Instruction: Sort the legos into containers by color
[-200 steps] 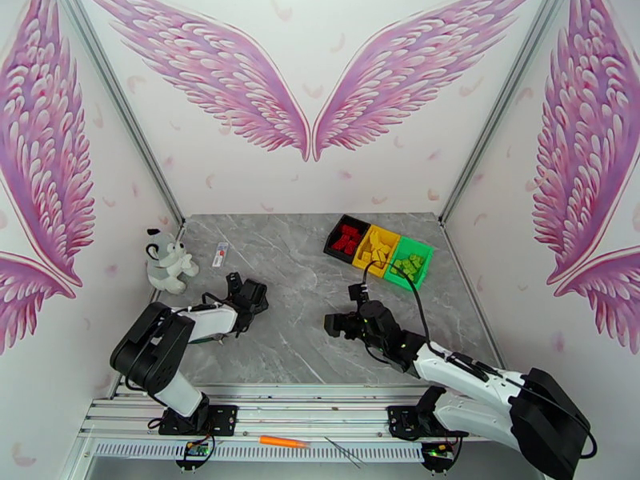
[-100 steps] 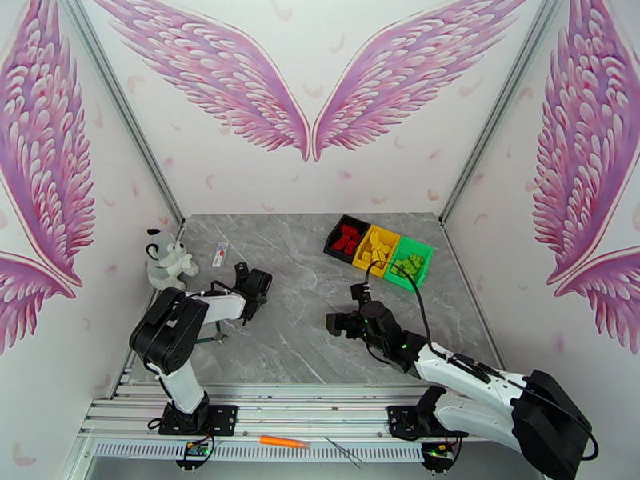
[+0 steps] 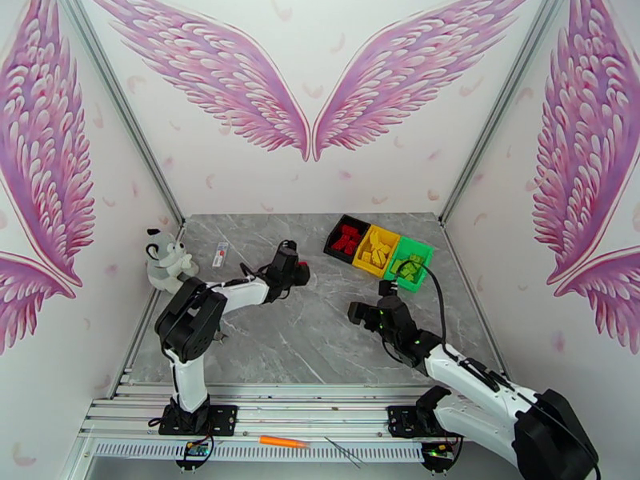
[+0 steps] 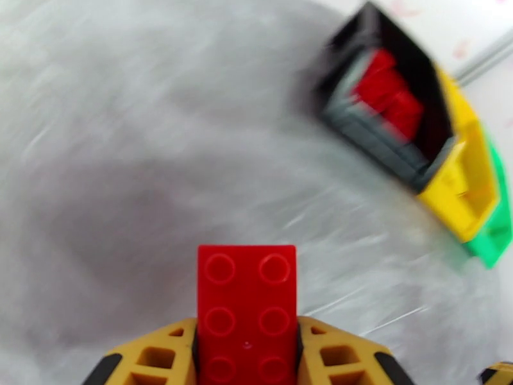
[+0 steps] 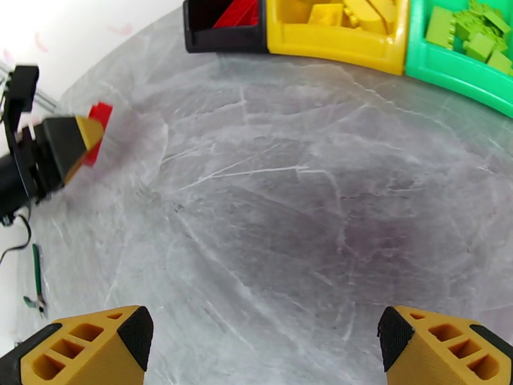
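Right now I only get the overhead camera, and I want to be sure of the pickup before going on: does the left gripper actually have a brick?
Observer: Yes. In its wrist camera the left gripper is shut on a red brick, clamped by its long sides.
Operator: How is it sitting in there?
Observer: It is two studs wide with three rows showing. The far end sticks out past the fingers.
Operator: And the right gripper?
Observer: In its own camera the right gripper is open, jaws wide apart with nothing between them, and the grey table is below.
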Motion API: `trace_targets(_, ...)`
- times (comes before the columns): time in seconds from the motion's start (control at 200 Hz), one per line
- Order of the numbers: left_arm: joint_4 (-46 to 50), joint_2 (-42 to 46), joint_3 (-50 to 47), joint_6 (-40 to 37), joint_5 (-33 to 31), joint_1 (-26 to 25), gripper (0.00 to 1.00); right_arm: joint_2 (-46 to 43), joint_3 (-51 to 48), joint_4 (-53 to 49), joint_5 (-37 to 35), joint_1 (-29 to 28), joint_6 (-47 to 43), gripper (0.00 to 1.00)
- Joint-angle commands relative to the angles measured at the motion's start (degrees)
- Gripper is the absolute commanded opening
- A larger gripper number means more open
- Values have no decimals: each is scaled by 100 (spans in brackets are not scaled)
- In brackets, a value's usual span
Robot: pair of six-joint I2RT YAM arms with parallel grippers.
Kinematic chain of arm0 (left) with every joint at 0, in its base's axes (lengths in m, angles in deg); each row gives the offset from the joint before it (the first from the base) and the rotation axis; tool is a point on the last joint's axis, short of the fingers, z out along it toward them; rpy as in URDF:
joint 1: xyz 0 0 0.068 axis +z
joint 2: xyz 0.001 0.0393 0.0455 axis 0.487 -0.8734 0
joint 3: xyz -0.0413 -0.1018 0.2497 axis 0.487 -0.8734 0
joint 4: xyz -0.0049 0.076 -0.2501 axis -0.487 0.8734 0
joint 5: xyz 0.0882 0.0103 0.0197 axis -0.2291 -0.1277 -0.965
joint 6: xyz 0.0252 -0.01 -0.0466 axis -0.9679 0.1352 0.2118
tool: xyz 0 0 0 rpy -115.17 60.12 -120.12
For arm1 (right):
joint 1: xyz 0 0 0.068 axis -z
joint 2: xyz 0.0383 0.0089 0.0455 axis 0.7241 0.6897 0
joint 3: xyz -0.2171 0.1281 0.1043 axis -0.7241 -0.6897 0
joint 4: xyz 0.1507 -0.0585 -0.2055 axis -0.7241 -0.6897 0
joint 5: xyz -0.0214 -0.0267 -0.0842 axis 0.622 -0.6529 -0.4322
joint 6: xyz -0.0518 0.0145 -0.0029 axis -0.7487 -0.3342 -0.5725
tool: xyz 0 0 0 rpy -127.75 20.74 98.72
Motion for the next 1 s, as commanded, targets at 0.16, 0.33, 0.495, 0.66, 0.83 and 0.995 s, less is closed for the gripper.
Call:
trace_targets(0.16, -279, -1817, 2796, 19, 1424, -10, 26, -574, -198, -619, 81, 68, 230, 99)
trace_targets(0.33, -45, -3032, 4638, 172, 1820, 23, 51, -968, -226, -933, -92, 82, 198, 99)
trace_targets(0.495, -370, -2927, 4617, 217, 1797, 14, 85, -1054, -207, -993, -150, 92, 160, 99)
trace_targets(0.66, -1108, -1781, 3123, -91, 1516, -51, 96, -993, -199, -928, -282, 99, 161, 99)
trace_targets(0.83, -1783, -388, 1302, -542, 970, -96, 99, -998, -89, -891, -625, 104, 98, 99)
trace_targets(0.995, -2403, 883, -321, -833, 236, -84, 99, -1177, 123, -1091, -1214, 102, -20, 99)
